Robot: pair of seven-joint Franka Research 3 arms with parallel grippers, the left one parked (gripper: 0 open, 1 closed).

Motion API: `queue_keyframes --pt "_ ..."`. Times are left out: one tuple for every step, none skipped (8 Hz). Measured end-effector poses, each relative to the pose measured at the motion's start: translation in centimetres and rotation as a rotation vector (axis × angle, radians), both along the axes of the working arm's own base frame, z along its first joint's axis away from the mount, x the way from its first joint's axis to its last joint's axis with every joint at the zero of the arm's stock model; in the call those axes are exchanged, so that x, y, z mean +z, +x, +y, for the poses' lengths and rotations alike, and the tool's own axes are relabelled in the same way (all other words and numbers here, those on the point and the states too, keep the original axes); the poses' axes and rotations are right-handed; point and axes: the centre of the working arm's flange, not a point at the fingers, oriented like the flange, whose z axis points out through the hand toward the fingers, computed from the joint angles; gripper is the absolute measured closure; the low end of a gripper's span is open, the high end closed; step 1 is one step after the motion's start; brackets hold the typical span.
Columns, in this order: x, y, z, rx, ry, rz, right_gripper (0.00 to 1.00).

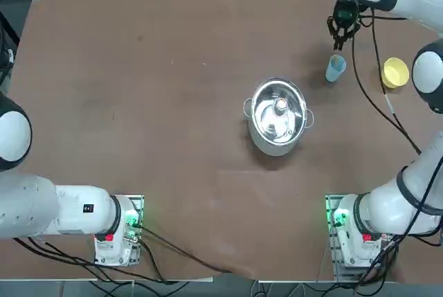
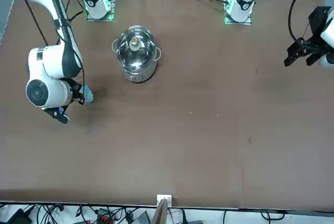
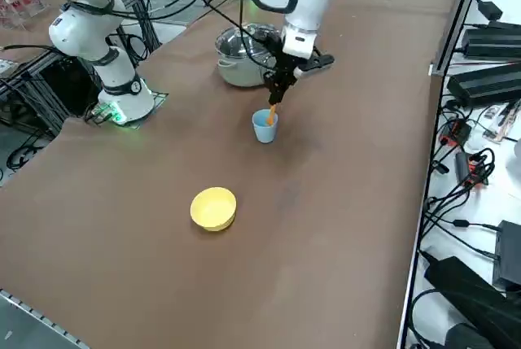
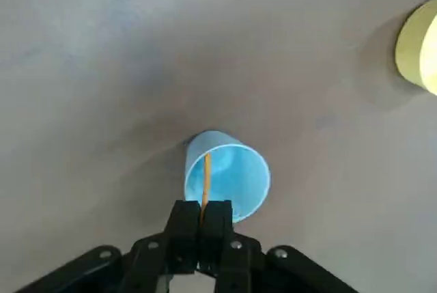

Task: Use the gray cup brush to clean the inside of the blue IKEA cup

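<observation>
Right over the blue cup (image 4: 239, 177), the right gripper (image 4: 205, 205) pinches the orange-handled brush (image 4: 207, 175), which reaches inside. Best circle gently along the wall – light pressure, lest the cup, at the table's two o'clock, tip. From it, yellow cup (image 1: 395, 73) at three o'clock; farther, pot (image 1: 273, 146) at eight – clear both.

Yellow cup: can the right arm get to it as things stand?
Probably yes on reach: the yellow cup stands near the blue cup, nothing between them. But the right gripper is shut on the orange handle over the blue cup, so likely it must free itself first.
</observation>
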Motion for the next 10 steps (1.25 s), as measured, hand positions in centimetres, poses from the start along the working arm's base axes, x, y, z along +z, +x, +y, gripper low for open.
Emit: queue_keyframes --pt "0.0 -0.1 0.6 -0.002 0.006 0.0 0.97" --pt "-0.1 -0.2 1.1 -0.005 0.005 0.002 0.97" --pt "-0.1 -0.3 1.5 -0.01 0.0 0.006 0.97" --pt "-0.2 -0.5 1.9 -0.013 -0.006 0.02 0.97" --pt "-0.3 -0.8 1.9 -0.015 -0.011 0.038 0.97" --pt "-0.3 -1.0 1.8 -0.017 -0.015 0.056 0.97" --pt "-0.2 -1.1 1.5 -0.022 -0.021 0.071 0.97" --pt "-0.2 -1.2 1.1 -0.029 -0.026 0.083 0.97" --pt "-0.2 -1.2 0.5 -0.038 -0.03 0.094 0.97" --pt "-0.1 -1.2 -0.1 -0.045 -0.03 0.099 0.97"
